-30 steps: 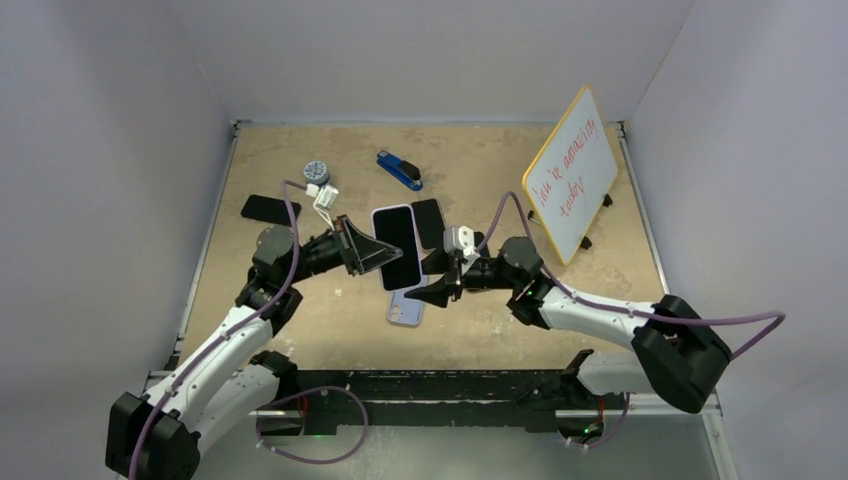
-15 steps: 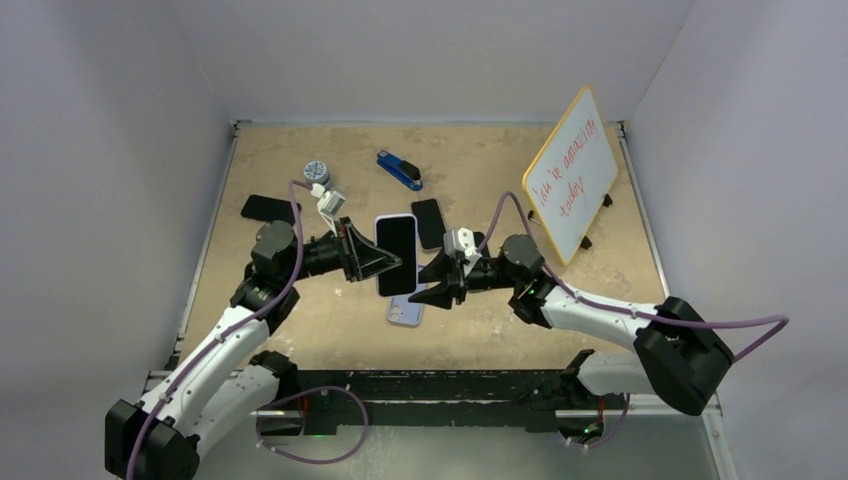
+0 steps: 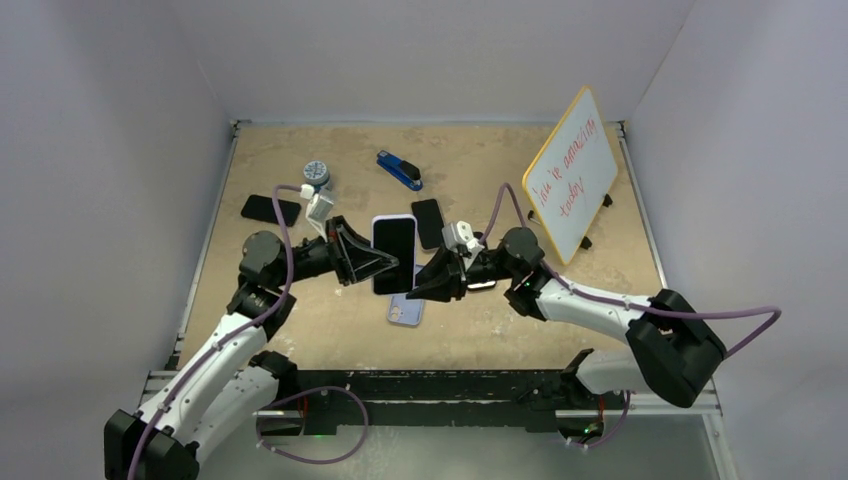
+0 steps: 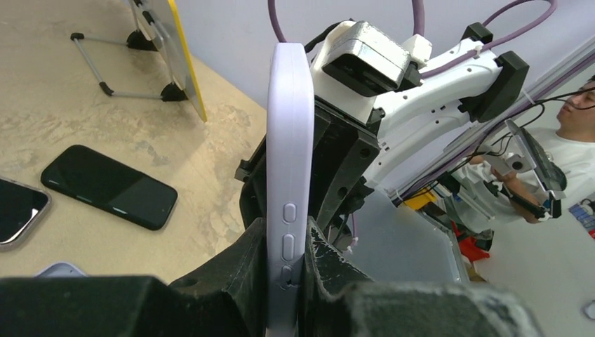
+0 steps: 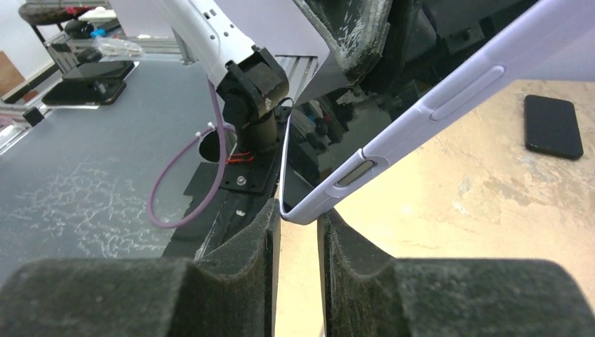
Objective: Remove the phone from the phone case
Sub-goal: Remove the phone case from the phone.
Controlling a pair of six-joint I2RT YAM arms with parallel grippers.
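Note:
The phone (image 3: 394,255), dark screen facing up, sits in a lavender phone case (image 4: 289,140) held edge-on above the table. My left gripper (image 3: 383,263) is shut on the case's long side, its fingers (image 4: 238,270) pressing both faces by the side buttons. My right gripper (image 3: 421,287) comes in from the right at the lower corner. In the right wrist view, that rounded corner of the case (image 5: 393,133) sits between the fingertips (image 5: 270,221) of the right gripper (image 5: 298,217), which pinch it narrowly.
Another lavender phone case (image 3: 405,311) lies on the table below the held one. Black phones lie at the left (image 3: 270,209) and centre (image 3: 428,222). A blue stapler (image 3: 399,170), a round grey object (image 3: 316,172) and a standing whiteboard (image 3: 572,175) are farther back.
The left gripper drew the cased phone slightly left and turned it more upright. The right gripper rose to the phone's lower corner and its jaws narrowed onto it.

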